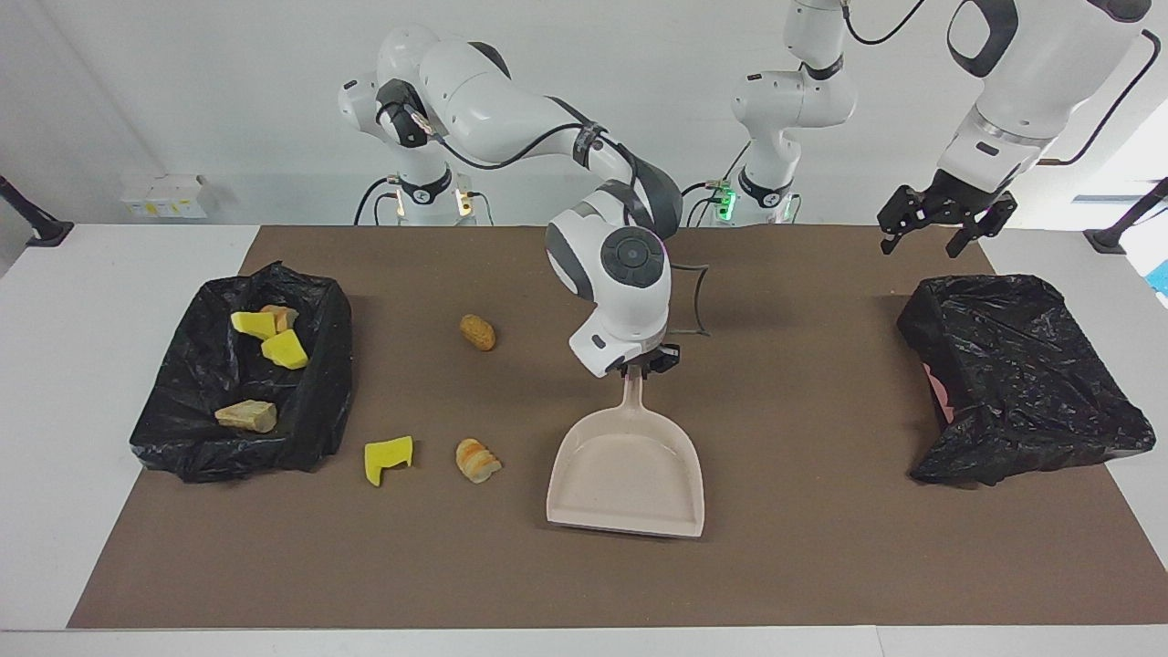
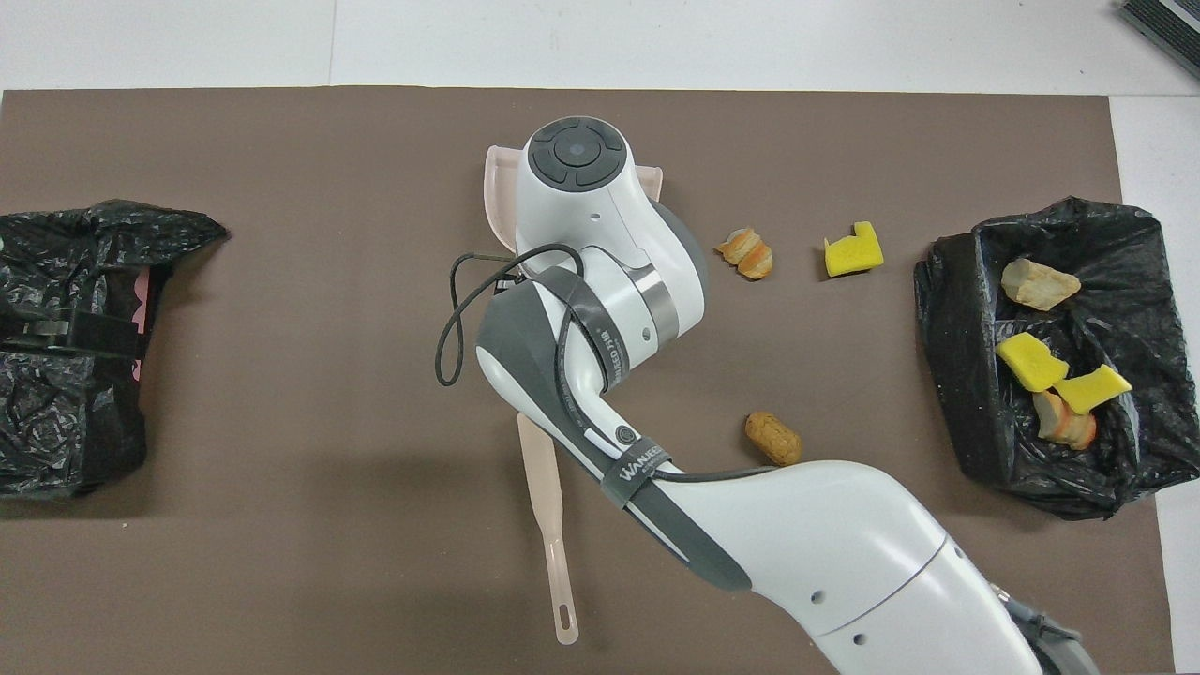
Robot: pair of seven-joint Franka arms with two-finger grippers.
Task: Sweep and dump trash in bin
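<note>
My right gripper (image 1: 641,368) is shut on the handle of the beige dustpan (image 1: 630,474), which is held low in the air over the middle of the brown mat with nothing in it. Three trash scraps lie loose between the pan and the black-lined bin (image 1: 315,401) at the right arm's end: a yellow sponge chunk (image 1: 388,459), a striped bread piece (image 1: 477,460) and a tan piece (image 1: 477,332) nearer the robots. Several more scraps lie in that bin (image 2: 956,375). My left gripper (image 1: 944,224) hangs open, waiting in the air at the left arm's end.
The beige brush (image 2: 553,525) lies on the mat nearer the robots than the dustpan, partly under my right arm; the facing view hides it. A second black-bagged bin (image 1: 1017,374) stands at the left arm's end.
</note>
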